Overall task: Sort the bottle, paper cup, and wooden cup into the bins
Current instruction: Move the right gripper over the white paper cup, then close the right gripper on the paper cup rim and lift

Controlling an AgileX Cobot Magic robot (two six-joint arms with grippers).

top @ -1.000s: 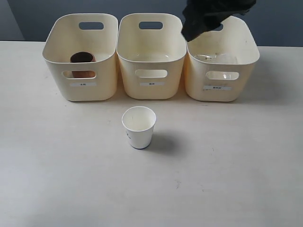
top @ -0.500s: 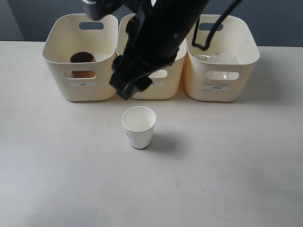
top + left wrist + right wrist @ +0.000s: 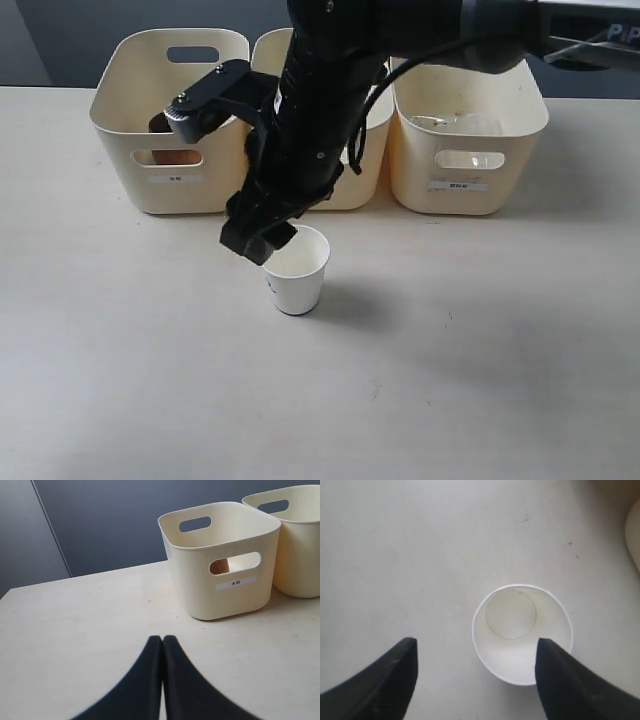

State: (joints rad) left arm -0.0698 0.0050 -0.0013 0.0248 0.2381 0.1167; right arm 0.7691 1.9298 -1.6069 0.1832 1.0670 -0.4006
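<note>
Hovering over the paper cup (image 3: 295, 270), the right gripper (image 3: 262, 240) has its fingers spread wide apart, and nothing is held yet. From its wrist view the paper cup (image 3: 522, 632) sits upright on the counter (image 3: 480, 380), directly under the gripper but off-centre: one finger (image 3: 566, 682) overlaps the rim while the other finger (image 3: 384, 680) stands well clear of the wall. To my eye the gripper wants to slide sideways until the cup sits between both fingers, then drop lower before closing, and close gently, since thin paper would likely crumple or tip. A grip on the wall below the rim looks safest.

Beyond the gripper stand the bins (image 3: 320, 120). The wooden cup (image 3: 160, 125) already rests in the one on the left arm's side, and the bottle (image 3: 455, 123) lies in the one on the right arm's side; the middle one looks free for this cup. The left gripper (image 3: 162, 645) waits well above the counter, fingers pressed together and empty.
</note>
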